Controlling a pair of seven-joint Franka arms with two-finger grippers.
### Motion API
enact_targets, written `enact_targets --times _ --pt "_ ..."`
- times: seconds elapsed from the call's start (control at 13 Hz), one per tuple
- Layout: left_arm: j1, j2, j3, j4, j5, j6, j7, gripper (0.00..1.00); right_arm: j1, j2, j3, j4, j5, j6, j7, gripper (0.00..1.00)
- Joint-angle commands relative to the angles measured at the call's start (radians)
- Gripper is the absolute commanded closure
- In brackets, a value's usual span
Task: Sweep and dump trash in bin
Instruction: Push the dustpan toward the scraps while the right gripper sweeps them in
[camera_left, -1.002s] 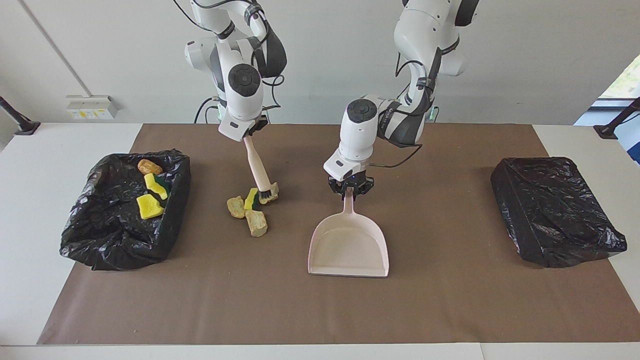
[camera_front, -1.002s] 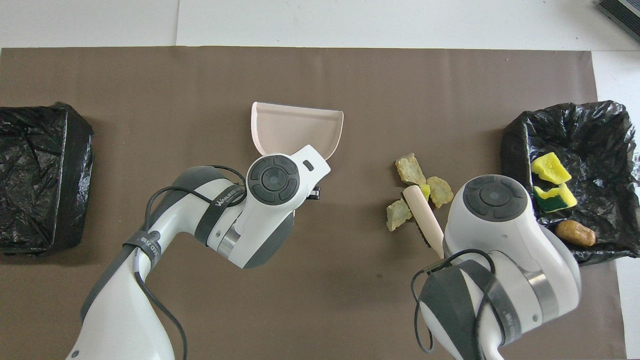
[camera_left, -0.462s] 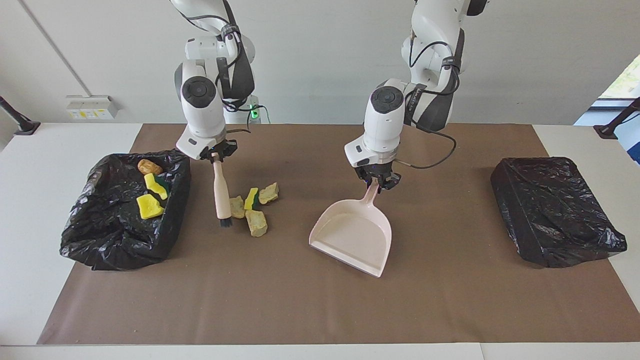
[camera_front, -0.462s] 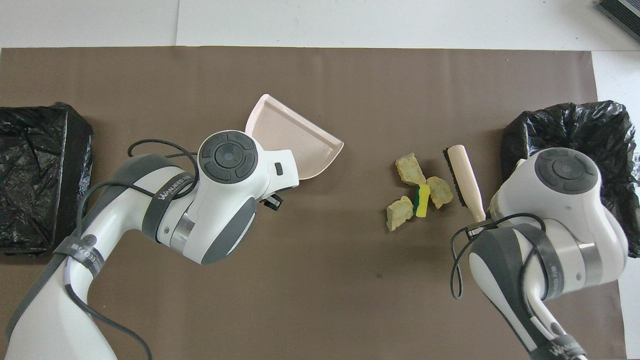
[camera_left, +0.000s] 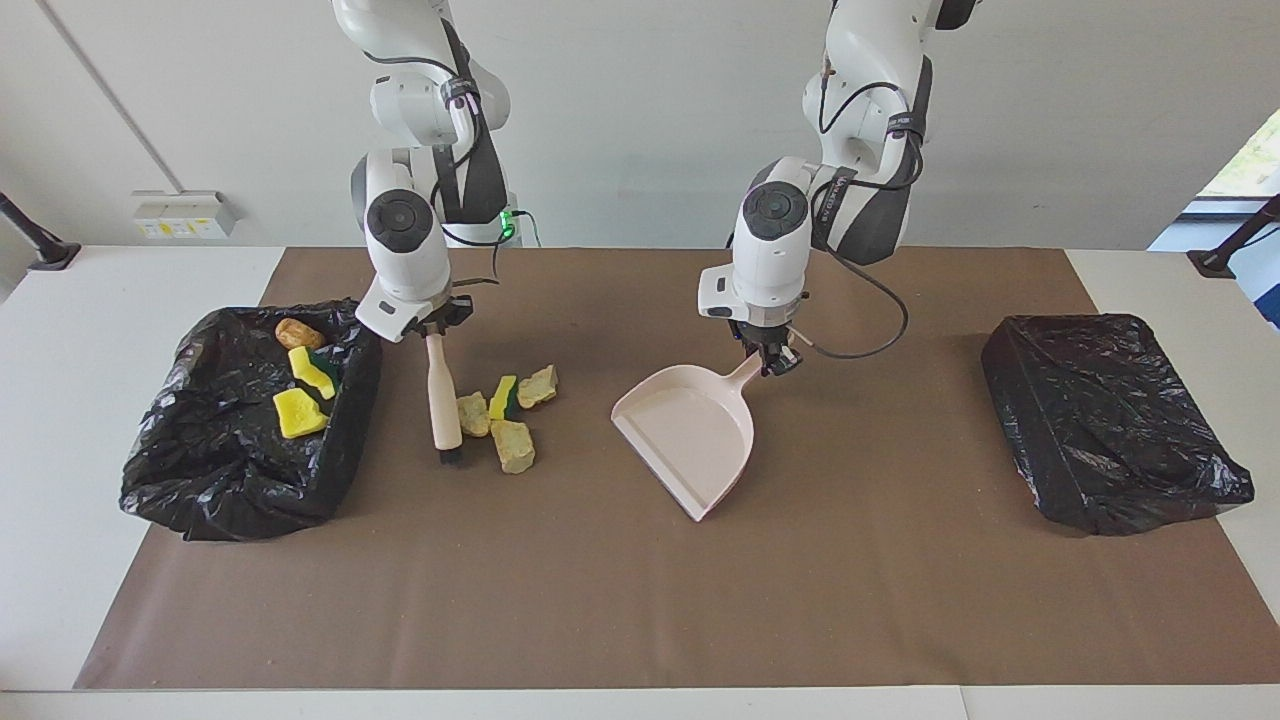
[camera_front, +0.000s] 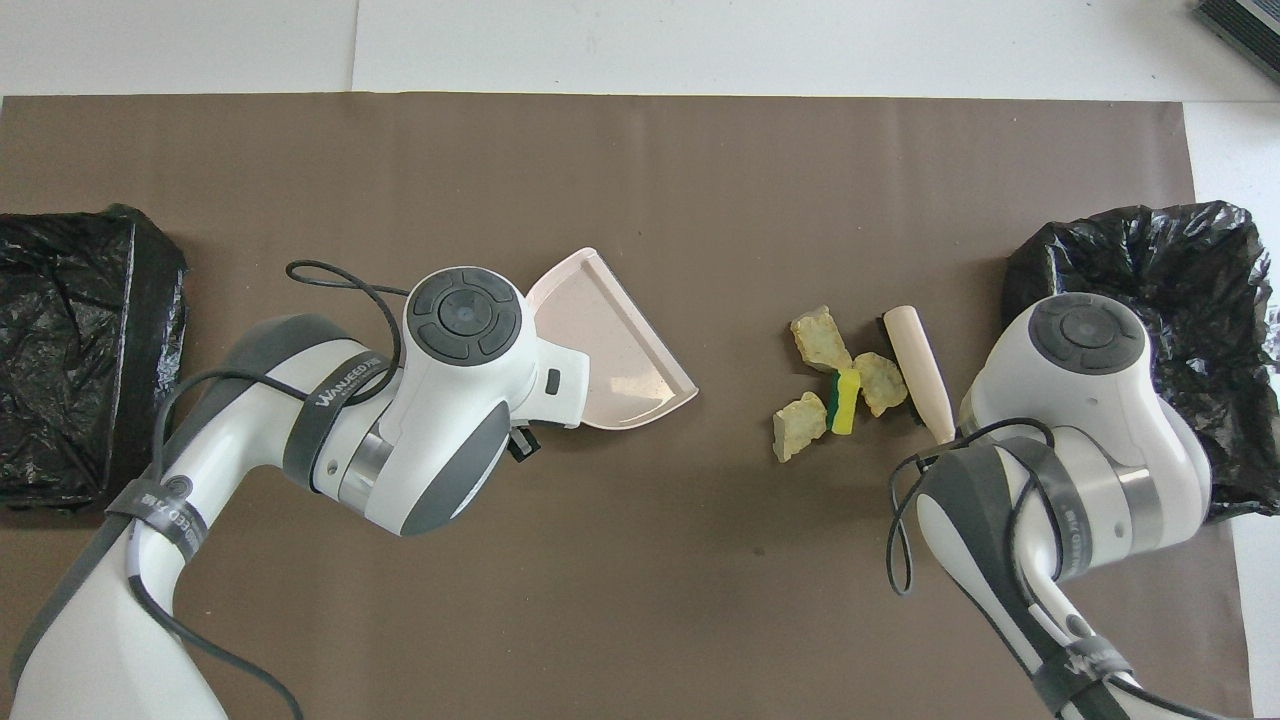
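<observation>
Right hand (camera_left: 432, 327) pinches brush (camera_left: 443, 395) handle; bristles down on brown mat (camera_left: 640, 600), touching scrap cluster.

Left hand (camera_left: 769, 355) pinches dustpan (camera_left: 690, 435) handle; pan lip angled toward scraps, centre of frame.

Loose trash (camera_left: 505, 415): four pieces mid-left of frame, between brush and dustpan; open mat gap between scraps and pan lip.

Open bin (camera_left: 240, 470) at left edge holds three pieces (camera_left: 300, 385); brush just beside its rim.

Second black bag (camera_left: 1110, 420) at right edge, well apart.

Lower part of surface (camera_left: 60, 560) wide open.
</observation>
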Motion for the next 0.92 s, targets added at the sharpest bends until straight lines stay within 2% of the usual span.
enact_targets --times 0.0,0.15,0.46,0.85 --pt "-0.003 -0.057 -0.001 -0.068 0.012 0.002 0.044 1.0 0.047 -0.005 0.009 -0.019 0.069 -0.013 0.093 1.0" --pt "-0.016 -0.08 -0.002 -0.106 0.012 0.011 0.127 1.0 0.06 0.002 0.009 -0.019 0.122 -0.029 0.101 1.0" --pt "-0.064 -0.12 -0.001 -0.178 0.015 0.037 0.141 1.0 0.11 0.005 0.009 -0.019 0.186 -0.03 0.139 1.0" --pt "-0.104 -0.149 0.001 -0.243 0.02 0.052 0.141 1.0 0.184 0.024 0.009 -0.003 0.345 -0.011 0.182 1.0"
